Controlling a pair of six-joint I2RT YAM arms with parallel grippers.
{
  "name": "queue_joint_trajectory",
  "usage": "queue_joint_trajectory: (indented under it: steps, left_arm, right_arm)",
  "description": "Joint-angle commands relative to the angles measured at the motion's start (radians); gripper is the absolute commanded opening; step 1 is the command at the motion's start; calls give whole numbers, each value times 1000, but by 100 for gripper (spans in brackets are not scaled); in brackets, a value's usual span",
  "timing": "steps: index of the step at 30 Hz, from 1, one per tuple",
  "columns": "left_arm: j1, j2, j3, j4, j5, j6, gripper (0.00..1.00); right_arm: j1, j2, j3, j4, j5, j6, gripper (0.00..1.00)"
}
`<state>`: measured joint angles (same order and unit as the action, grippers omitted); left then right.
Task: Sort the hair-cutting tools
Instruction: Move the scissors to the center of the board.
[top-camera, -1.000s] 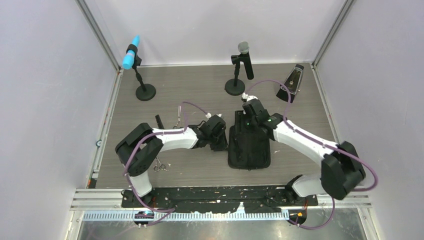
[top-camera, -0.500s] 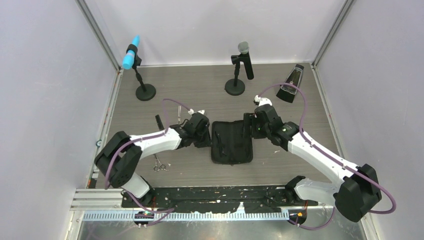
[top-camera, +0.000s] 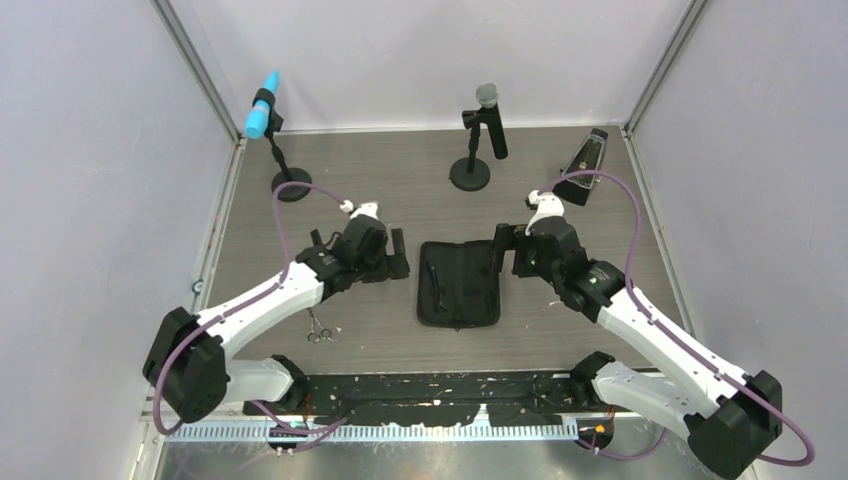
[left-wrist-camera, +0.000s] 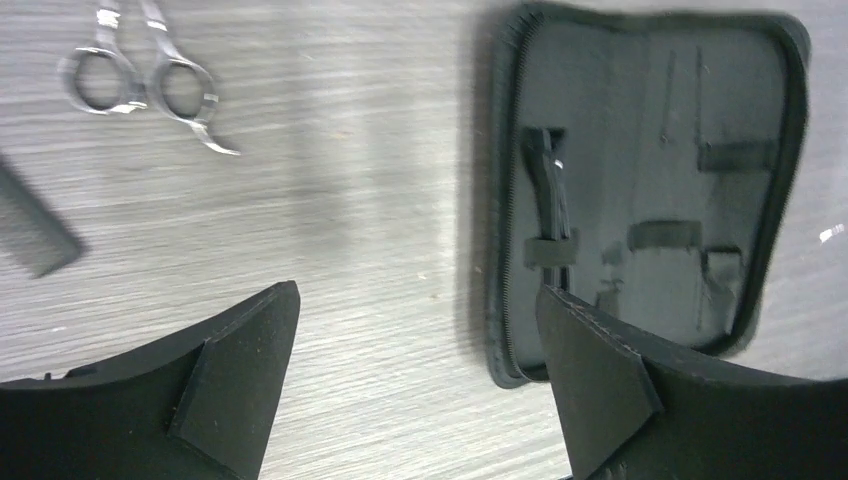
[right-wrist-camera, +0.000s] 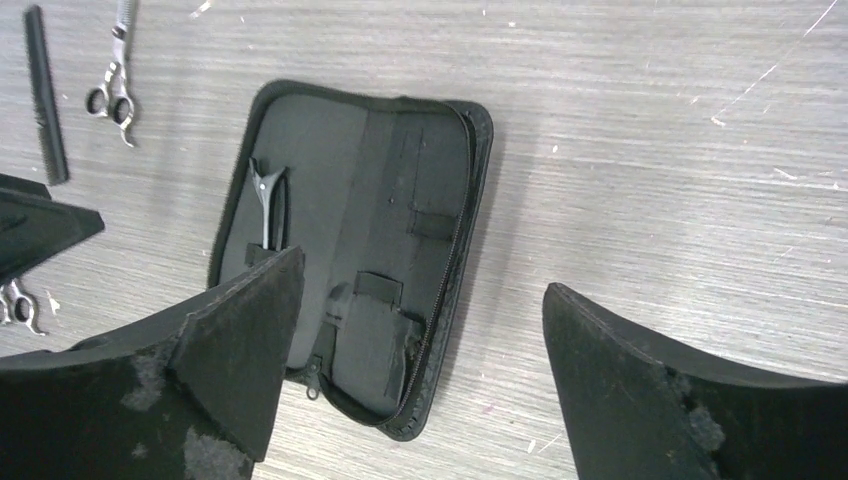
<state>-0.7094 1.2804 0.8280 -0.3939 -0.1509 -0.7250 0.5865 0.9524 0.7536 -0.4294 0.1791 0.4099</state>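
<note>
Left gripper: jaws spread wide, nothing held, placed just left of the case. Right gripper: jaws likewise apart and empty, placed beside the case's far right corner. Black zip case: laid open and flat on the table, between the two grippers. Black hair clip: tucked under an elastic strap in the case's left half. Silver scissors and black comb: laid on the table left of the case. Second scissors: found nearer, beside the left arm.
</note>
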Motion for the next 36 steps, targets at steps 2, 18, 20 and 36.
queue_joint_trajectory:
  steps: [2,18,20,36]
  left_arm:
    - [143,-65,2,-81,-51,73,93]
    - [443,481,450,-175,80,218,66]
    - [451,538,509,-211,93,224,59]
    - [446,720,634,-363,199,244,41]
  right_arm:
    - [-6,-90,-39,118,52,-47,97]
    - [-7,-220,-164,235,127,-116,96]
    - [-7,-223,-167,236,135,-119,96]
    - [-8,-243,-178,244,147,-123,96]
